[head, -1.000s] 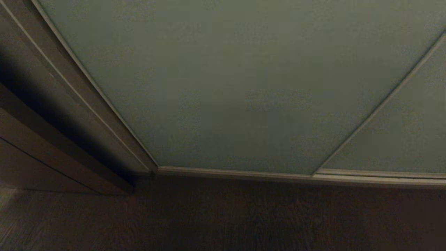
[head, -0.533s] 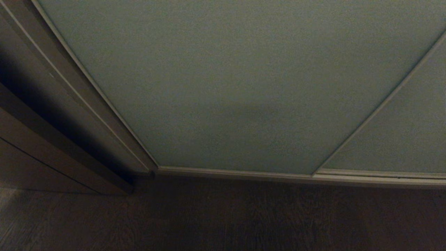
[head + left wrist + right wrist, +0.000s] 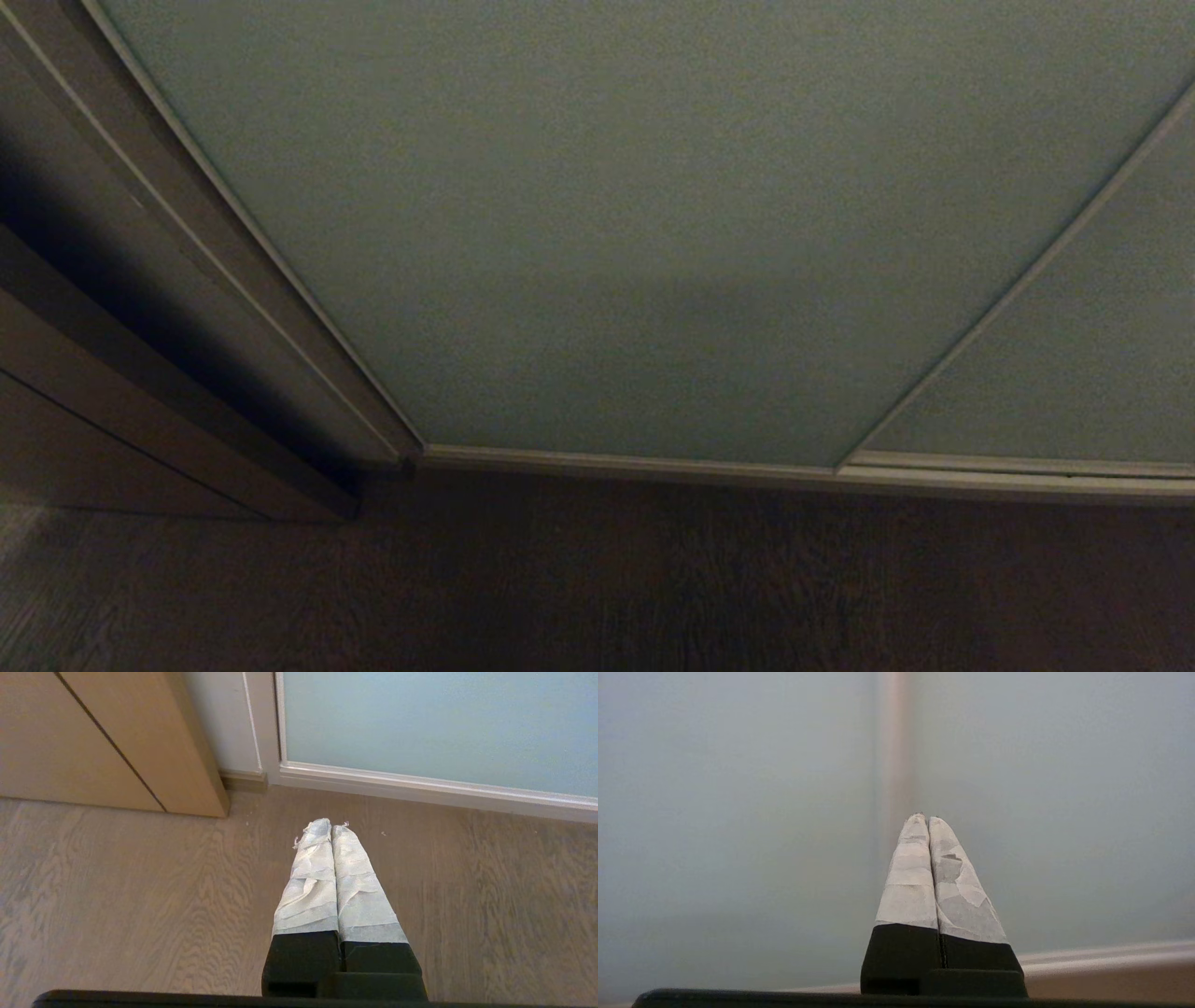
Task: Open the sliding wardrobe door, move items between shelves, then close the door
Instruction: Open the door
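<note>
On your left, the left gripper point(image 3: 331, 828) hangs pressed shut and empty over the floor point(image 3: 140, 882), short of the door point(image 3: 597, 233). On the right, the right gripper point(image 3: 923, 819), also pinched shut and empty, points at the door's upright frame strip point(image 3: 896, 742) straight ahead, so it is nearer.

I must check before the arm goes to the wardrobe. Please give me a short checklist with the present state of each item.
1. Sliding wardrobe door shut across the opening: ok.
2. Right end effector shut, holding nothing: ok.
3. Right end effector pointed at the pale frame strip: ok.
4. Right end effector touching the door: cannot tell.
5. Left end effector shut, parked above the floor: ok.
6. Toys and shelves in view: not ok.
</note>
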